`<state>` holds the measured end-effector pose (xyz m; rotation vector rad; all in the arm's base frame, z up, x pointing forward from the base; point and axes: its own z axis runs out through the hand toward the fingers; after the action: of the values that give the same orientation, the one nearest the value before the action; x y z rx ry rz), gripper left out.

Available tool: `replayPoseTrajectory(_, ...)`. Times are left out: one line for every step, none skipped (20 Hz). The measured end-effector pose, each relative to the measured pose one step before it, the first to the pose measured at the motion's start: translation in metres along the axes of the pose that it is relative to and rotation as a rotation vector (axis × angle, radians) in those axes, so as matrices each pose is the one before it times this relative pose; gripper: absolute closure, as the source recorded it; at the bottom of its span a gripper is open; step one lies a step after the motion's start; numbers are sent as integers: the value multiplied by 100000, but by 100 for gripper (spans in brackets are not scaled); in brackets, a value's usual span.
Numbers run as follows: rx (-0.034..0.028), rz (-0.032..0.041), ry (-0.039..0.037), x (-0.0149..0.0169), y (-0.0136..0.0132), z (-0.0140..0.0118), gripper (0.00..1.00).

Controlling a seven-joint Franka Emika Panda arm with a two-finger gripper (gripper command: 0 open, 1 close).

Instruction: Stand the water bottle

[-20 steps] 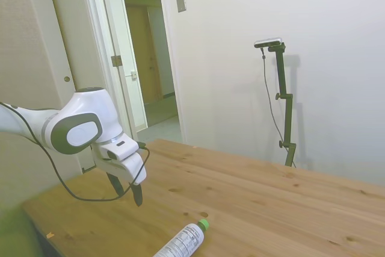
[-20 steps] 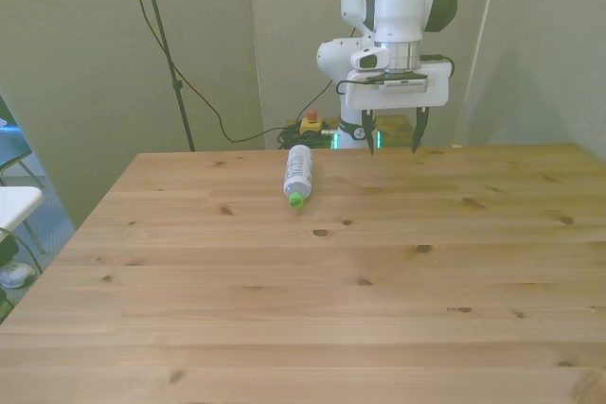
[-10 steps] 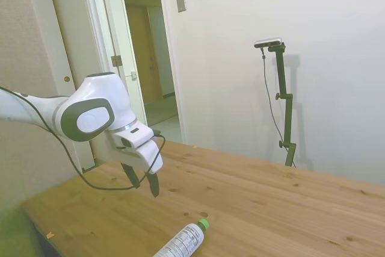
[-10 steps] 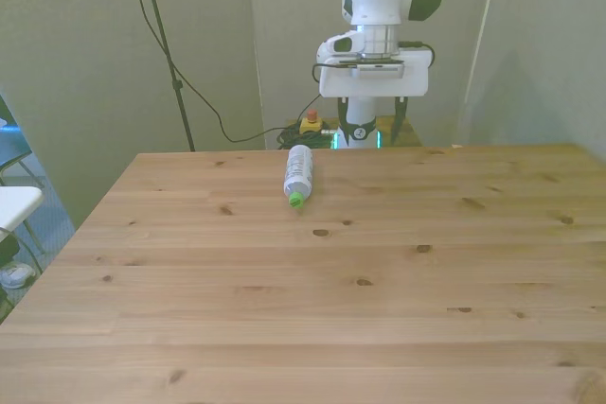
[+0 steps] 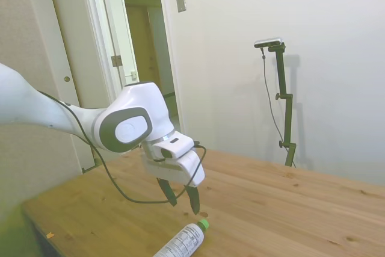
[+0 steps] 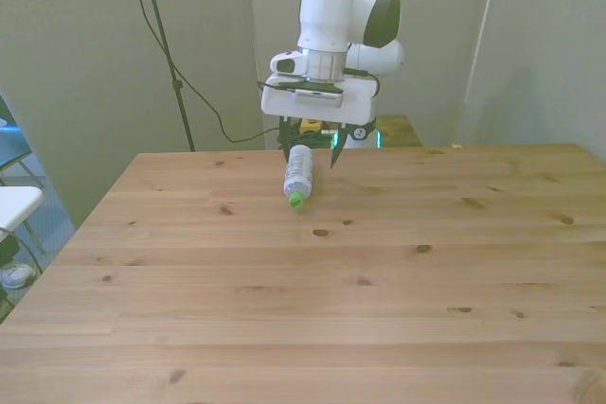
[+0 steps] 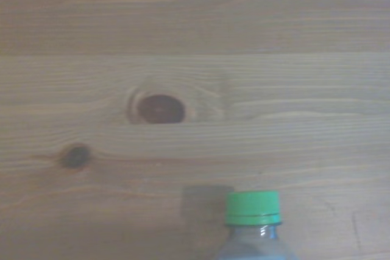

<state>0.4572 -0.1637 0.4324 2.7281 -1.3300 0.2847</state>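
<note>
1. One bottle [image 6: 298,173] is the whole job. It lies flat on the wooden table [image 6: 379,290], close to the table's far edge in the front view, not yet stood up.

2. Its long axis runs roughly from that far edge toward the table's middle. The green cap [image 6: 295,200] is the end nearer the middle, and the base is the end nearer the edge. A white label with print wraps the body [image 5: 180,242].

3. The gripper [image 6: 311,152] hangs above the bottle, apart from it and touching nothing. In the side view the gripper [image 5: 181,197] sits over the cap end, with the fingertips just above the cap [image 5: 203,224].

4. The wrist view agrees: the cap [image 7: 253,207] and the top of the clear neck show, with bare knotted wood beyond the cap.

5. The fingers are spread moderately wide, one either side of the bottle's line in the front view, and they hold nothing.

6. The gap looks wide enough to take the bottle's slim body. My judgement is that the coming move carries on forward past the cap end, lowering a little.

7. The fingers straddle the long axis, so closing would pinch the bottle across its width. A grasp near the cap end would then let the arm swing the base down onto the table.
</note>
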Motion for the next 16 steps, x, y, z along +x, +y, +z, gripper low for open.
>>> replayPoseTrajectory(-262, 763, 159, 744, 295, 338, 0)
replayPoseTrajectory(-261, 666, 138, 708, 192, 262, 0)
replayPoseTrajectory(-188, 361, 171, 615, 128, 270, 0)
replayPoseTrajectory(22, 204, 311, 545, 57, 264, 0)
replayPoseTrajectory(-136, -37, 54, 392, -20, 336, 0)
replayPoseTrajectory(-244, -252, -136, 261, -45, 374, 0)
replayPoseTrajectory(-219, -327, -114, 220, -105, 354, 0)
replayPoseTrajectory(-175, -540, -127, 128, -175, 320, 0)
replayPoseTrajectory(-200, -573, -212, 50, -183, 293, 0)
replayPoseTrajectory(-200, -558, -287, -35, -165, 264, 0)
replayPoseTrajectory(-167, -336, -264, -65, -128, 178, 0)
replayPoseTrajectory(-124, -256, -203, -57, -94, 125, 0)
replayPoseTrajectory(-166, -271, -258, -62, -86, 158, 0)
replayPoseTrajectory(-212, -300, -341, -92, -95, 239, 0)
replayPoseTrajectory(-187, -299, -329, -115, -117, 293, 0)
replayPoseTrajectory(-203, -284, -330, -95, -121, 331, 0)
